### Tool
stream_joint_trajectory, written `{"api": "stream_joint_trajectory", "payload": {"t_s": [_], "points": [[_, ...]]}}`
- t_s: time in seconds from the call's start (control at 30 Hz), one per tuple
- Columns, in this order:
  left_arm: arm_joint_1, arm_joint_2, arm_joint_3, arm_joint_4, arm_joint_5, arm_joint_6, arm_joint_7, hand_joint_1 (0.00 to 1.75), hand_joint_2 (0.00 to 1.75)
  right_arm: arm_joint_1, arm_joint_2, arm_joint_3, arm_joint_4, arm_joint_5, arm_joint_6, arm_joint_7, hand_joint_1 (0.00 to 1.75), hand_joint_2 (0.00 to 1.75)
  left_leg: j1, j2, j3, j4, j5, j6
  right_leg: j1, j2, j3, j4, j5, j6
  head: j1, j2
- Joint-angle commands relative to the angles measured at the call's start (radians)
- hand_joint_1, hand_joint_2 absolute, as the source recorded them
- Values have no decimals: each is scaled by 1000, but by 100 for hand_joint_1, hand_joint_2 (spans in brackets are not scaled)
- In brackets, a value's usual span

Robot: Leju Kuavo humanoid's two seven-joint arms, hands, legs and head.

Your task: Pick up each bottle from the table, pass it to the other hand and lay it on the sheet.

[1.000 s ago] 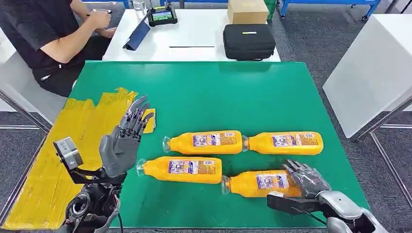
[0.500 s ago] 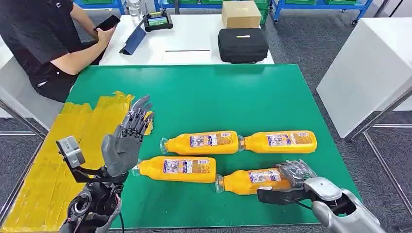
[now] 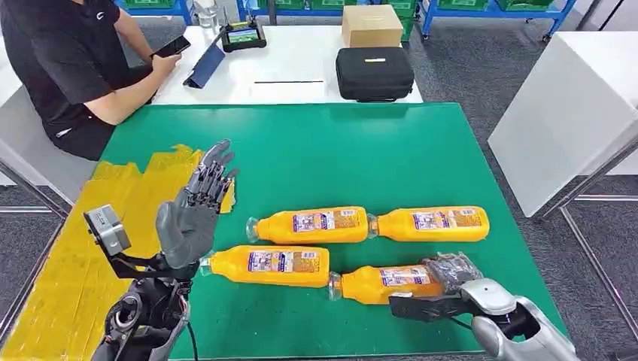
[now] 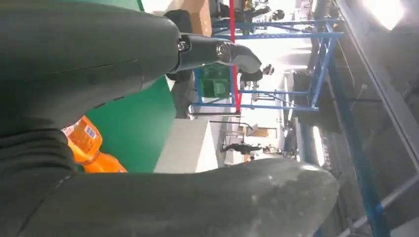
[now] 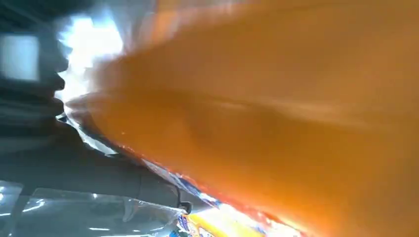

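Orange bottles, four of them, lie on their sides on the green table [image 3: 316,143], caps pointing toward the robot's left. Far row: far left bottle [image 3: 308,225] and far right bottle [image 3: 430,223], end to end, touching or nearly so. Near row: near left bottle [image 3: 265,265] and near right bottle [image 3: 384,283].

Right hand [image 3: 454,272] sits at the base end of the near right bottle, dark fingers curled over its top, thumb hidden from view; it grips the bottle, which rests on the table or barely off it, cannot tell which. Right wrist view: blurred orange bottle body close against the hand.

Left hand [image 3: 192,214] raised upright over the table's left part, fingers straight and spread, holding nothing; near left bottle's cap is just beside its palm.

Yellow sheet [image 3: 68,256] covers the table's left side, bare of bottles.

Person in black [image 3: 68,68] sits at the far left corner
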Motion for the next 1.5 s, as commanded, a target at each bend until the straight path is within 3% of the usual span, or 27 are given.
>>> {"api": "stream_joint_trajectory", "payload": {"t_s": [0.03, 0.23, 0.27, 0.33, 0.47, 0.6, 0.87, 1.0, 1.03, 1.2, 1.23, 1.33, 1.5], "points": [[4, -9, 37, 47, 8, -1, 18, 0, 0, 191, 64, -192, -186, -100, 7, -7, 175, 175, 0, -8, -8, -1, 2, -3, 0, -10, -5, -1, 0, 1, 0, 0], [18, 27, 80, 48, 104, 19, 15, 0, 0, 291, 153, -666, -654, -332, 190, -117, 175, 175, -3, -13, -19, 3, 1, -4, -4, -15, -16, 6, -5, 2, 0, 0], [21, 29, 89, 44, 115, 23, 25, 0, 175, 302, 161, -748, -704, -381, 224, -153, 175, 175, -3, -13, -21, 3, 1, -5, -4, -16, -18, 7, -5, 3, 0, 0], [26, 25, 100, 40, 123, 40, 34, 0, 175, 320, 169, -857, -735, -482, 243, -223, 175, 175, -3, -18, -27, 2, 3, 0, -5, -19, -21, 5, -3, 3, 0, 0], [36, 17, 115, 31, 138, 119, 36, 0, 175, 273, 291, -1018, -694, -668, 222, -319, 175, 175, -4, -24, -31, 1, 6, 0, -5, -26, -25, 4, -4, 4, 0, 0], [36, 29, 88, 7, 179, 210, 73, 0, 175, 225, 364, -1025, -636, -736, 227, -346, 175, 175, -4, -21, -31, 0, 6, 1, -5, -24, -25, 2, -2, 4, -1, 0], [58, 40, 48, -32, 172, 317, 75, 0, 175, 198, 352, -1002, -585, -820, 251, -354, 175, 175, -4, -20, -32, 0, 6, -1, -6, -24, -26, 2, -2, 4, 0, 0], [117, 99, 0, -100, 158, 332, 72, 0, 175, 183, 332, -869, -507, -953, 236, -316, 175, 175, -4, -18, -32, 0, 5, 1, -6, -22, -26, 2, -2, 3, 0, 0], [144, 64, 24, -118, 165, 303, 68, 0, 175, 186, 320, -813, -490, -974, 200, -310, 175, 175, -4, -15, -30, -1, 5, 1, -6, -19, -26, 1, -2, 4, 0, 0], [119, 47, -32, -100, 99, 164, 64, 0, 175, 66, 339, -452, -296, -1039, -171, -300, 175, 175, -3, -10, -31, -2, 5, 0, -5, -15, -26, 0, 0, 3, 0, 0], [74, 89, -73, -52, 102, 130, 51, 0, 175, 35, 363, -403, -277, -1003, -232, -303, 175, 175, -3, -11, -32, -2, 6, 1, -5, -16, -26, 0, 0, 3, 0, 0], [-2, 101, -121, 27, 148, 100, 20, 0, 175, -43, 421, -329, -255, -985, -297, -247, 175, 175, -4, -14, -33, -1, 7, 0, -6, -18, -27, 1, 0, 3, 0, 0], [-26, 87, -151, 7, 154, 100, 41, 0, 175, -60, 428, -318, -254, -988, -308, -219, 175, 175, -4, -17, -32, -1, 9, -1, -6, -22, -28, 2, -1, 3, -1, 0]]}}
